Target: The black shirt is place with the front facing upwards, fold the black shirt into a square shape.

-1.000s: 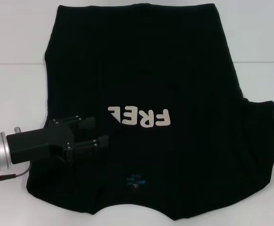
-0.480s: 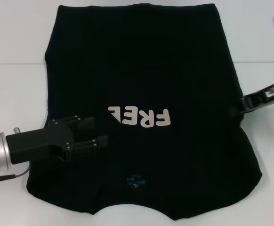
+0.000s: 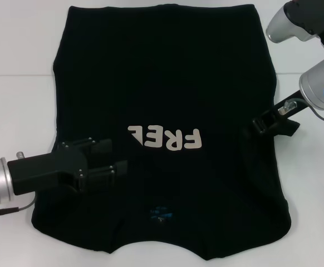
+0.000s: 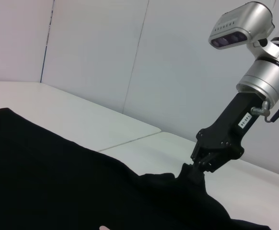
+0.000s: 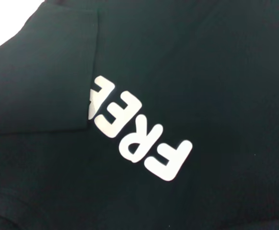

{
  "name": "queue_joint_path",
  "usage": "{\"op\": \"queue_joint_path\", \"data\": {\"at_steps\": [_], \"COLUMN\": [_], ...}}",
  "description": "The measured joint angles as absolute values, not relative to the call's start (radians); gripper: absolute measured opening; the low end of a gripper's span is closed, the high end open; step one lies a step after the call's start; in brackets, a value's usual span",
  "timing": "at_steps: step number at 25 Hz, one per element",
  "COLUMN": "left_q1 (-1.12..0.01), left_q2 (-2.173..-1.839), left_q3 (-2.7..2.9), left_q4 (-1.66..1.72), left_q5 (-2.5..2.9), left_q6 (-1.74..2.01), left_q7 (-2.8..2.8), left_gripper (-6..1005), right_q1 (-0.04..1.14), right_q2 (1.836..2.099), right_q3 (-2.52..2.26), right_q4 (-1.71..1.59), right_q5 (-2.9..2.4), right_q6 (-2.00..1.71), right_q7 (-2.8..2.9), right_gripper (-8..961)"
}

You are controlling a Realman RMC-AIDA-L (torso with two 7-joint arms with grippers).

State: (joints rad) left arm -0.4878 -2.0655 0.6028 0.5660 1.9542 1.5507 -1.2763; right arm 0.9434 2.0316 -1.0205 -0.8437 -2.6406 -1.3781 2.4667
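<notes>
- The black shirt (image 3: 167, 94) lies spread on the white table (image 3: 17, 100), print side up, collar nearest the robot; its left sleeve is folded in over the last letter of the FREE print (image 3: 165, 139).
- The left gripper (image 3: 114, 157) hovers over that folded sleeve, just short of the print, fingers (image 3: 101, 146) wide apart with nothing seen between them.
- The right gripper (image 3: 258, 124) is pinched shut on a bunch of the shirt's right-side cloth; in the left wrist view the fabric peaks up at its tips (image 4: 193, 173).
- To do this fold well, I judge the right gripper should carry the cloth toward the print, low and level, so the crease runs straight from hem to shoulder.
- Let go only once the lifted edge lies flat beyond the fingertips — a release in the air would leave a rumpled heap.
- Keep the left gripper still, clear above the shirt.
</notes>
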Motion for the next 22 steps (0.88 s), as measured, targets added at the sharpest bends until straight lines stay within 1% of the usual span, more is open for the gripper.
{"op": "queue_joint_path", "data": {"at_steps": [8,10,14,16,18,21,22], "left_q1": [-0.490,-0.491,-0.493,-0.494,-0.494,-0.496,-0.498], "left_q2": [-2.066,-2.066,-2.067,-2.068,-2.067,-2.067,-2.066], "left_q3": [0.603,0.603,0.603,0.603,0.602,0.598,0.595], "left_q4": [0.566,0.566,0.566,0.566,0.563,0.553,0.551], "left_q5": [1.954,1.954,1.954,1.954,1.954,1.954,1.954], "left_q6": [1.545,1.541,1.532,1.525,1.522,1.522,1.522], "left_q7": [-1.275,-1.275,-1.276,-1.276,-1.276,-1.278,-1.279], "left_gripper": [735,735,735,735,735,734,733], "right_q1": [0.929,0.915,0.873,0.859,0.844,0.823,0.815], "right_q2": [2.034,2.034,2.021,2.008,1.982,1.928,1.906], "right_q3": [-1.007,-1.003,-0.947,-0.892,-0.832,-0.803,-0.800], "right_q4": [-0.842,-0.840,-0.806,-0.774,-0.730,-0.664,-0.642], "right_q5": [-2.542,-2.477,-2.331,-2.314,-2.313,-2.316,-2.316], "right_q6": [-1.381,-1.383,-1.375,-1.364,-1.358,-1.345,-1.336], "right_q7": [2.423,2.389,2.330,2.331,2.349,2.417,2.452], "right_gripper": [51,127,268,322,375,456,504]}}
